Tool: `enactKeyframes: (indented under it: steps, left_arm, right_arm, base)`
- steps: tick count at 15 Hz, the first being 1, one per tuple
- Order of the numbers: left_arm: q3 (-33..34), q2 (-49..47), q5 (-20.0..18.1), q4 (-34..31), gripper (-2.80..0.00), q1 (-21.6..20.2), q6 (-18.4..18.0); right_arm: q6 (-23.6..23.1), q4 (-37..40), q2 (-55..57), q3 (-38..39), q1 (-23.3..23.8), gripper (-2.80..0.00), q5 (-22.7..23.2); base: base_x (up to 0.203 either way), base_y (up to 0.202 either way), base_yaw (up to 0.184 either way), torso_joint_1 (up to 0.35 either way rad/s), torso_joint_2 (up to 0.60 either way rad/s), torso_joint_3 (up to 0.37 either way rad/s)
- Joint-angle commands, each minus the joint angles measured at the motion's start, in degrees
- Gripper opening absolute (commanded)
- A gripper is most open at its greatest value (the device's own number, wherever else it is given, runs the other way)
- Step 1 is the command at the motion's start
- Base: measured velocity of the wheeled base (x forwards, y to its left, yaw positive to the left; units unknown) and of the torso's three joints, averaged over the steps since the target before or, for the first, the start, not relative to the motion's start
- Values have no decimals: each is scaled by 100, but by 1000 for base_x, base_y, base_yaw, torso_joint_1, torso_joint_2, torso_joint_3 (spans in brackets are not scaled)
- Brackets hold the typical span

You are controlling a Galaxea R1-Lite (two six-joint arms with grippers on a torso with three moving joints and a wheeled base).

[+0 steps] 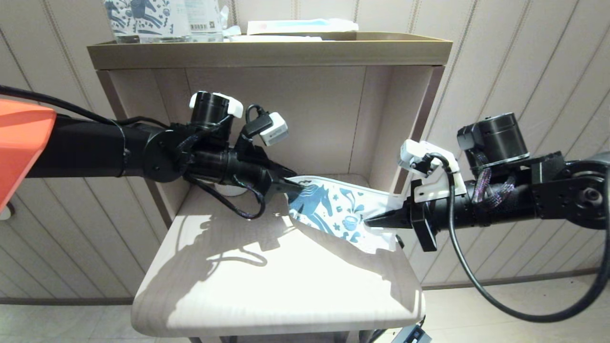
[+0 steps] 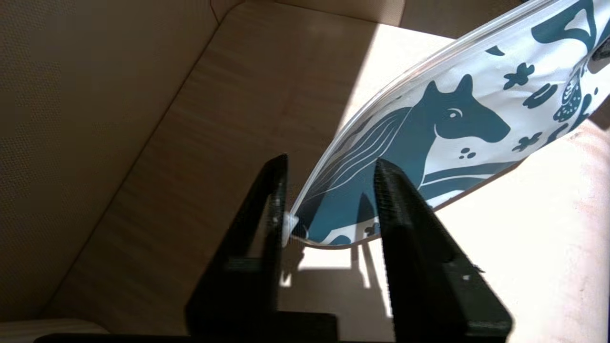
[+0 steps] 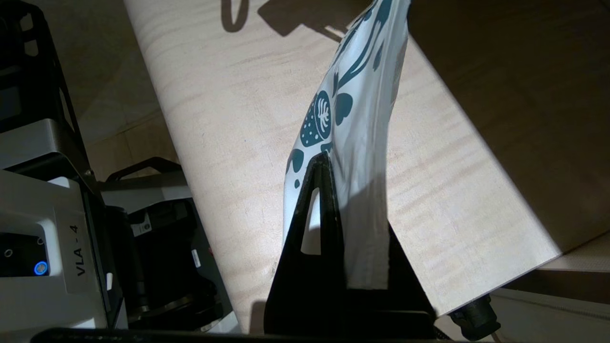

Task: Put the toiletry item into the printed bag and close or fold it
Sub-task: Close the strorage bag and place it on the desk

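Observation:
The printed bag [image 1: 333,205], white with a teal horse, is held up off the shelf board [image 1: 267,286], stretched between both grippers. My right gripper [image 1: 369,221] is shut on its right end, and the bag [image 3: 362,95] rises out of the closed right gripper [image 3: 321,159]. At the bag's left end my left gripper [image 1: 290,186] is open. In the left wrist view the left gripper [image 2: 331,159] straddles the bag's [image 2: 452,119] corner, whose zip edge lies near one finger [image 2: 279,190]. The white comb-like toiletry item is not in view.
The shelf alcove has a back wall and side walls [image 1: 405,128] close around both arms. The top tray [image 1: 267,47] holds upright horse-printed packs [image 1: 143,19] and a blue-and-white flat packet [image 1: 300,26]. The robot's base [image 3: 47,228] sits below the board's front edge.

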State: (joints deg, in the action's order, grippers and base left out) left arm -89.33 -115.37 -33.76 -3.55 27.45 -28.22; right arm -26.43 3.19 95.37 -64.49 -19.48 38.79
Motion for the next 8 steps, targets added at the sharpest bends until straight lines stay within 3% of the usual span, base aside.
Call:
enactKeyframes:
  steps: [1,5,8]
  left_arm:
    - [-86,-184,70,123,0,-94,-26]
    - [-24,70,123,314,0,-363,54]
    - [346,1126,-74,374,0,-629,263]
  right_arm:
    - [-20,5,17,-11,-3,-280,23]
    - [-11,-11,84,-42,-3,-280,18]
    - [-11,-20,231,-118,6,-280,23]
  base:
    - [0,0,0,0,0,0]
    - [0,0,0,0,0,0]
    - [0,0,0,0,0,0]
